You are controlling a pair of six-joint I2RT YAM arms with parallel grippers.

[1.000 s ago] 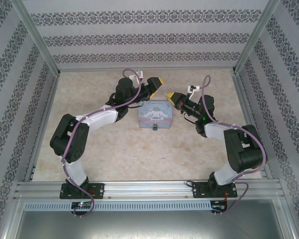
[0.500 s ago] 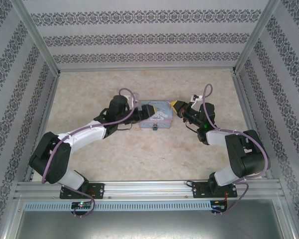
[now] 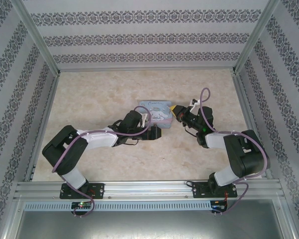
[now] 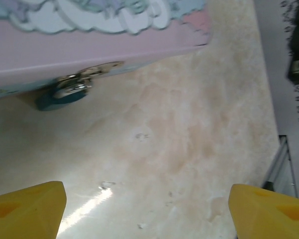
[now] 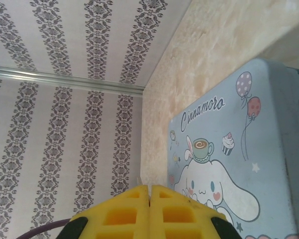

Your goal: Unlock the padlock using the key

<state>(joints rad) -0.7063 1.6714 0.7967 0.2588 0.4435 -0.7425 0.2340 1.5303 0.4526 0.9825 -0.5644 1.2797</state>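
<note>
The padlock, blue-teal with a thin silvery shackle, hangs from the hasp on the front of the light-blue cartoon tin. My left gripper is low over the table just in front of it and open, with nothing between its yellow fingers. In the top view the left gripper sits at the near side of the tin and covers the padlock. My right gripper is shut at the tin's right edge. A thin sliver that looks like the key pokes from its tips.
The marbled table is fenced by patterned walls and aluminium rails. The right gripper nearly touches the tin's right side. Open table lies near and to the right of the padlock.
The left arm has swung down from above the middle of the tin's far edge to the table in front of the tin. The right gripper has come down to the tin's right edge.
</note>
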